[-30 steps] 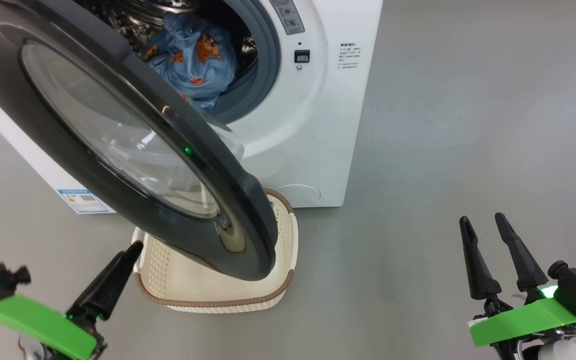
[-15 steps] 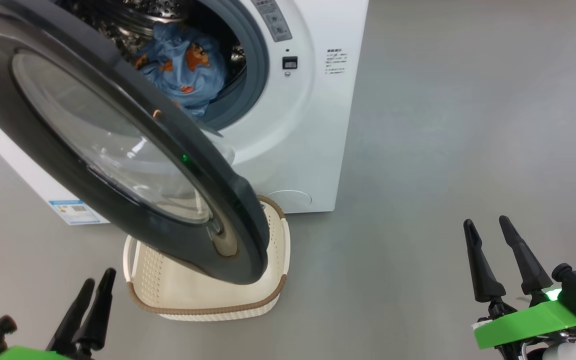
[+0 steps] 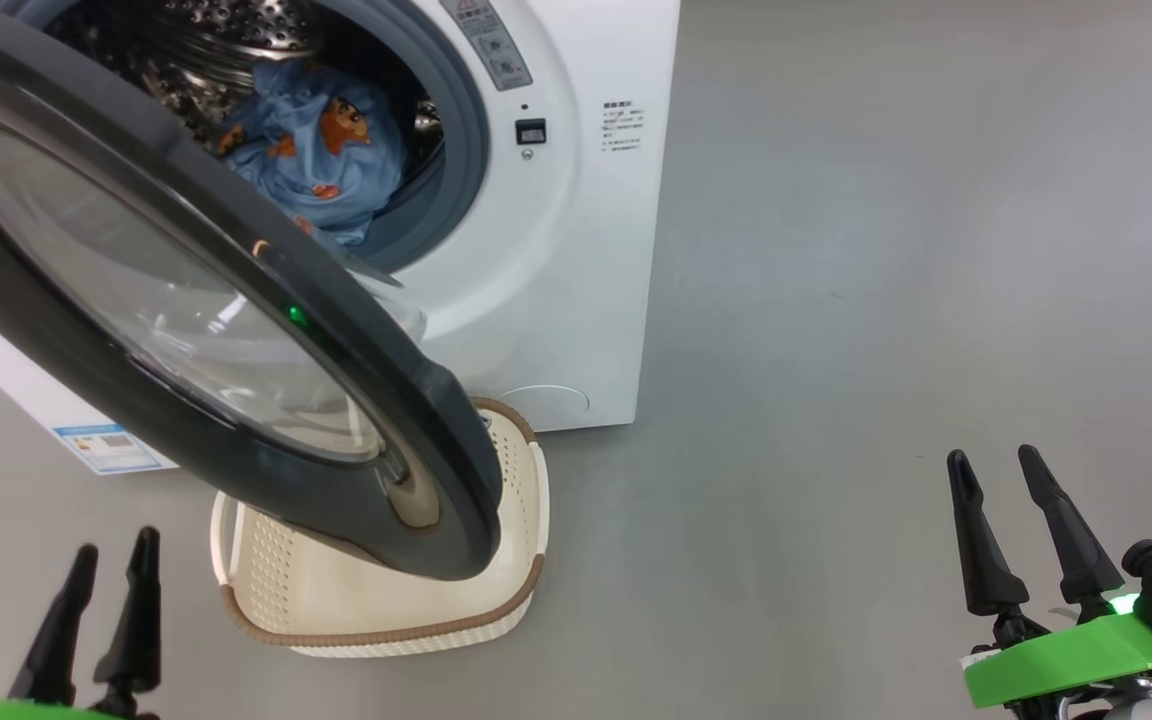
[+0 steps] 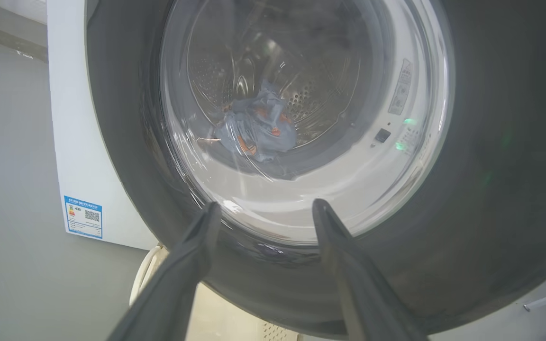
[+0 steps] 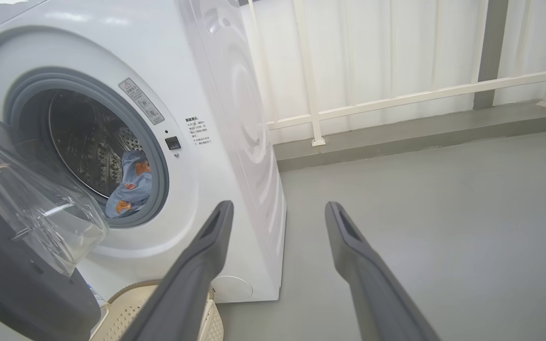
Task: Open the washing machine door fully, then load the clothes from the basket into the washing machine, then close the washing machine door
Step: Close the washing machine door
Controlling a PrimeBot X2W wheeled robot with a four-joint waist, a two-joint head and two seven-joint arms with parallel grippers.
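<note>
The white washing machine (image 3: 576, 250) stands at the upper left. Its black round door (image 3: 36, 330) hangs partly open, swung out over the cream basket (image 3: 386, 630) on the floor. Blue bear-print clothes (image 3: 316, 160) lie in the steel drum, and I see the clothes (image 4: 259, 128) through the door glass (image 4: 301, 199) and the clothes (image 5: 133, 189) past the rubber gasket. The part of the basket that the door leaves uncovered holds nothing. My left gripper (image 3: 116, 548) is open, low at the left, facing the door's outer face from a short way off. My right gripper (image 3: 992, 458) is open over bare floor at the right.
Grey floor (image 3: 886, 300) spreads to the right of the machine. A white railing (image 5: 396, 94) and pale wall run behind it. A blue label (image 4: 82, 217) marks the machine's left lower front. The door's glass bowl (image 5: 31, 208) bulges toward the drum.
The camera has shifted, sliding the scene left. My left gripper has drawn back from beside the door's lower edge and the basket to the lower left corner. The right gripper has also moved a little.
</note>
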